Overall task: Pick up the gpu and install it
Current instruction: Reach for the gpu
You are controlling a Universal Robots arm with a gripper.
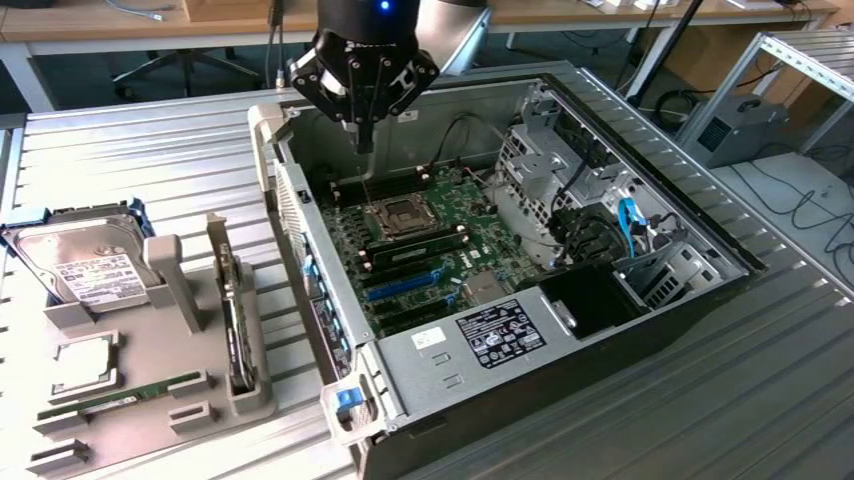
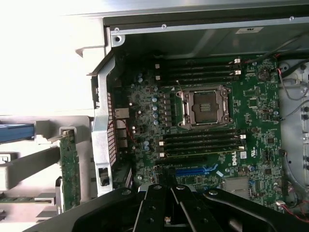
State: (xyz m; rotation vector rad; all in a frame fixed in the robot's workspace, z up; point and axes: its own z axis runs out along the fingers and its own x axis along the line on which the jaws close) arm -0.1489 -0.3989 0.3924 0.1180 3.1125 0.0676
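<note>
Oblique overview, close top-down wrist; shared motherboard

Motherboard green; expansion slots blue; gripper black; counter pale grey, ribbed stripes; hard drive silver, white label; tray grey.

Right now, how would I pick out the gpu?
On the exterior view's left of the open computer case sits a grey parts holder. The gpu stands on edge in its slot nearest the case: a long, thin dark card, unlike the silver labelled hard drive.
</note>
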